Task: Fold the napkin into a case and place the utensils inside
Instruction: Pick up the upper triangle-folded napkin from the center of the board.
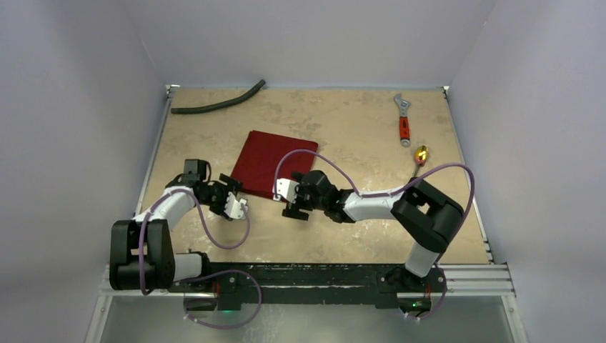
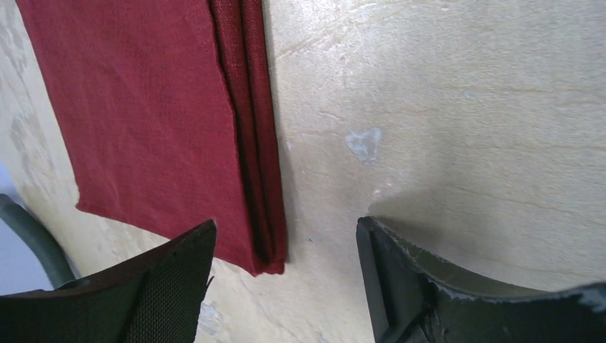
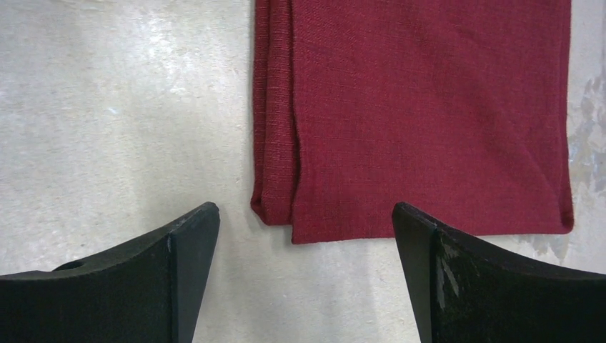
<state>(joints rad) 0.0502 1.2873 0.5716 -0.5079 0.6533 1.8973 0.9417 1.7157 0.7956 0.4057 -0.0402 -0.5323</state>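
Left end effector [image 1: 236, 207] and right end effector [image 1: 284, 191] are both spread, gripping nothing, one at each near corner of the napkin [image 1: 275, 161]. Napkin is flat mid-counter [image 1: 343, 229], with a layered strip along its near edge. Looks mid-fold. Next: pinch both corners, fold away evenly. Utensils [image 1: 421, 153] sit far right, well apart.

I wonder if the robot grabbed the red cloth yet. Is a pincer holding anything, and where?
Nothing is held. The left pincer and right pincer are both open, each by a near corner of the napkin.
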